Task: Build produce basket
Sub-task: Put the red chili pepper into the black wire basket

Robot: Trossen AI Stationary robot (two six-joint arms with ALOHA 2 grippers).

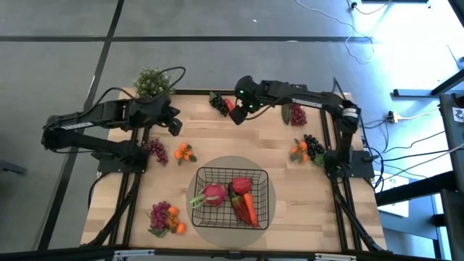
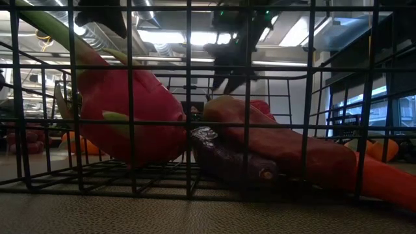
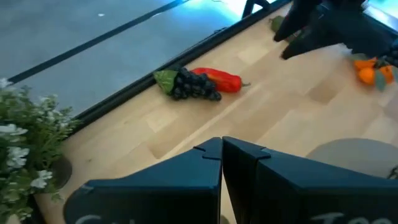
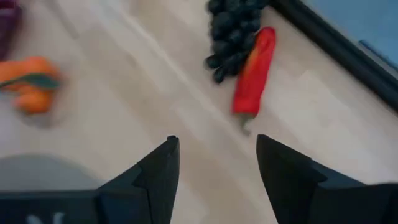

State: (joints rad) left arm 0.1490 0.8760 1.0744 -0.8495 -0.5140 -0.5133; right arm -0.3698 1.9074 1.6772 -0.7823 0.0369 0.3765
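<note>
The black wire basket (image 1: 264,210) stands on a grey round mat near the table's front edge. It holds a pink dragon fruit (image 1: 214,194), a dark eggplant (image 2: 227,161), a red pepper (image 1: 241,185) and a carrot (image 1: 249,209). Another red pepper (image 4: 254,71) lies against a black grape bunch (image 4: 233,28) at the table's far edge. My right gripper (image 4: 217,146) hangs open above the table just on the near side of that pepper, touching nothing. My left gripper (image 3: 222,149) is shut and empty, raised over the table's far left part.
A bushy potted plant (image 1: 151,82) stands at the far left corner. Loose produce lies around: purple grapes (image 1: 156,150) and oranges (image 1: 184,153) at left, grapes with oranges (image 1: 165,217) at front left, red grapes (image 1: 296,114) and black grapes with oranges (image 1: 308,148) at right.
</note>
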